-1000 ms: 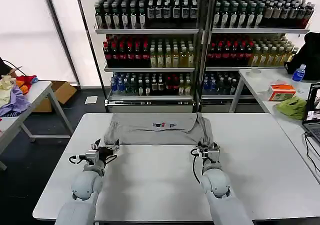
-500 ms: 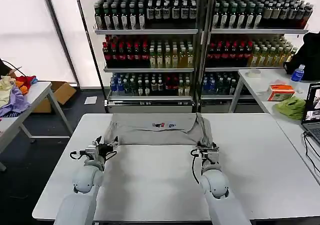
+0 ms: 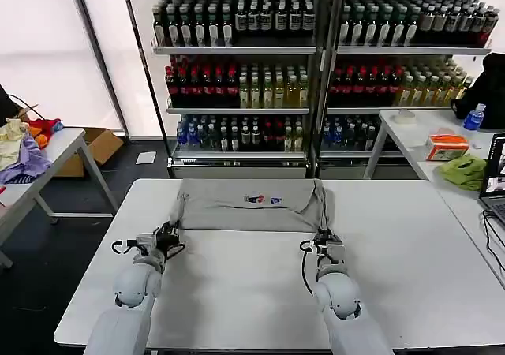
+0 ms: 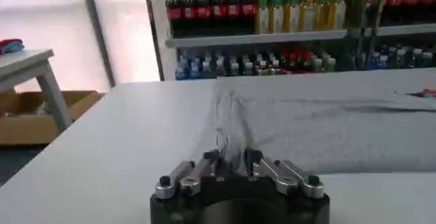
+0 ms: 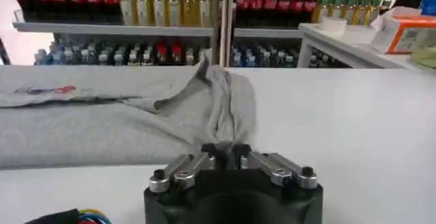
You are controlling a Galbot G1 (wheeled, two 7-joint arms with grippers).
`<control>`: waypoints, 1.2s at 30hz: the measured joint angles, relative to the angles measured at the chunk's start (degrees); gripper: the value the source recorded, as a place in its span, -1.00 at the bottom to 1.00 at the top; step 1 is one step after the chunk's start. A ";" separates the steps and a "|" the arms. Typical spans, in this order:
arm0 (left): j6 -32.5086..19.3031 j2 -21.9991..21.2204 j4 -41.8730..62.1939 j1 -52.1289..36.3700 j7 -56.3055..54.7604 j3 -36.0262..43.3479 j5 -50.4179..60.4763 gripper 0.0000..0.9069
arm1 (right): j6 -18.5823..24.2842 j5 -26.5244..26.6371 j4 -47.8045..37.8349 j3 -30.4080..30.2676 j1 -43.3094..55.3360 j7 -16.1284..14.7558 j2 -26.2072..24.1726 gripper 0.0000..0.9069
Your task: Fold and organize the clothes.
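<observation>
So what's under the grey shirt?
The grey shirt lies on the white table, so table is underneath. The part below the cloth is covered. The left gripper and right gripper pinch its near corners.

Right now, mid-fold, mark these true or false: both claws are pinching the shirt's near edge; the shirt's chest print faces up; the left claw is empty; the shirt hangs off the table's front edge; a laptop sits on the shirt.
1. Both claws pinch the near edge of the shirt: true; the left claw and right claw are each shut on fabric.
2. Chest print faces up: true.
3. Left claw empty: false, it grips cloth.
4. Shirt overhangs the front edge: false, it lies on the table's far half.
5. Laptop on shirt: false, nothing rests on it.
</observation>
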 measured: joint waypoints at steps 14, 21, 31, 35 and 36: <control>1.07 0.78 -4.39 2.64 -0.58 0.51 -1.21 -1.00 | -1.05 0.50 5.98 -0.44 -3.57 2.13 -1.12 -1.00; 1.71 1.99 -12.23 7.55 -1.52 -0.20 -1.53 -1.00 | -1.90 0.66 12.51 -1.10 -7.47 3.62 -2.54 -1.00; 1.18 2.68 -27.11 20.53 -1.67 -2.38 -0.91 -1.00 | -1.38 -0.06 23.94 -1.04 -16.18 5.66 -4.62 -1.00; 0.03 2.06 -32.62 26.50 -1.78 -2.75 0.21 -1.00 | -0.93 -0.19 28.77 -0.51 -20.95 6.31 -5.30 -1.00; -0.29 1.85 -33.91 27.90 -1.84 -2.74 0.57 -1.00 | -0.82 -0.30 29.85 -0.47 -22.17 6.37 -5.50 -1.00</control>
